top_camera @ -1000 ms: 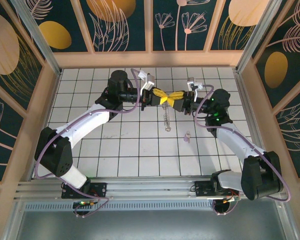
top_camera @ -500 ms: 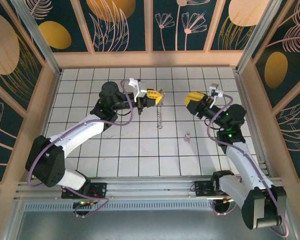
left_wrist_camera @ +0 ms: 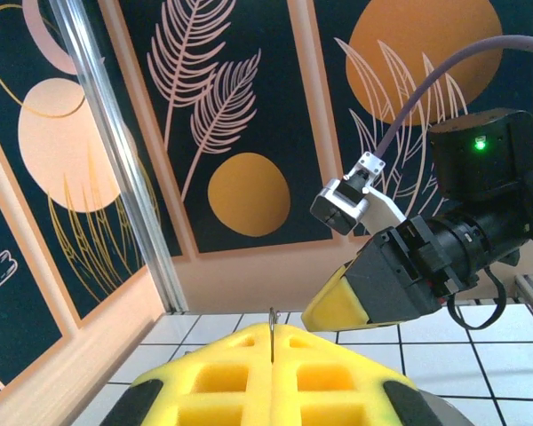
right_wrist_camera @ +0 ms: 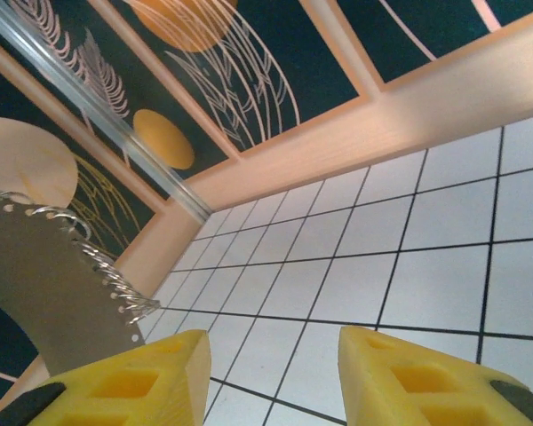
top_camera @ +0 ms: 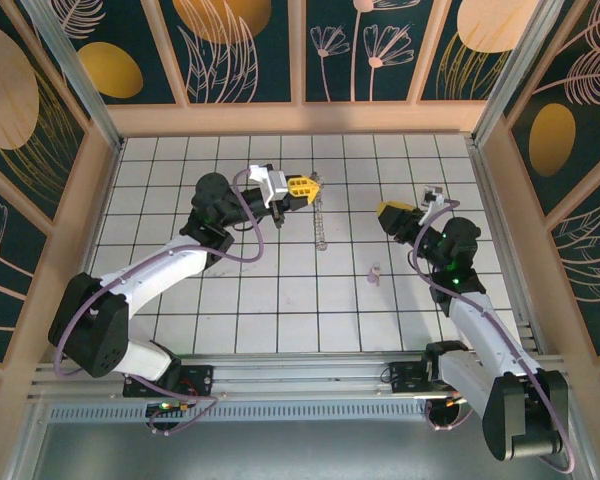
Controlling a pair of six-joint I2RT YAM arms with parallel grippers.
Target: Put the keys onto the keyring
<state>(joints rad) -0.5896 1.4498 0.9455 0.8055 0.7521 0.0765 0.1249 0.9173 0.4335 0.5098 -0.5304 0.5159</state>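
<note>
L gripper [top_camera: 313, 185], yellow pads: pressed together, pinching thin silver wire keyring [top_camera: 322, 225], which hangs beneath.
R gripper [top_camera: 384, 210], yellow pads: spread, empty.
Tiny lilac-pink key [top_camera: 374, 273]: on white tile, base-ward of R jaws; R arm nearer.

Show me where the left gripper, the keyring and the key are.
left gripper [top_camera: 313, 186]: top view, between the tips of its shut yellow fingers.
keyring [top_camera: 322, 226]: top view, the middle of the thin stretch hanging from the left gripper.
key [top_camera: 374, 274]: top view, its pale pink body.
</note>
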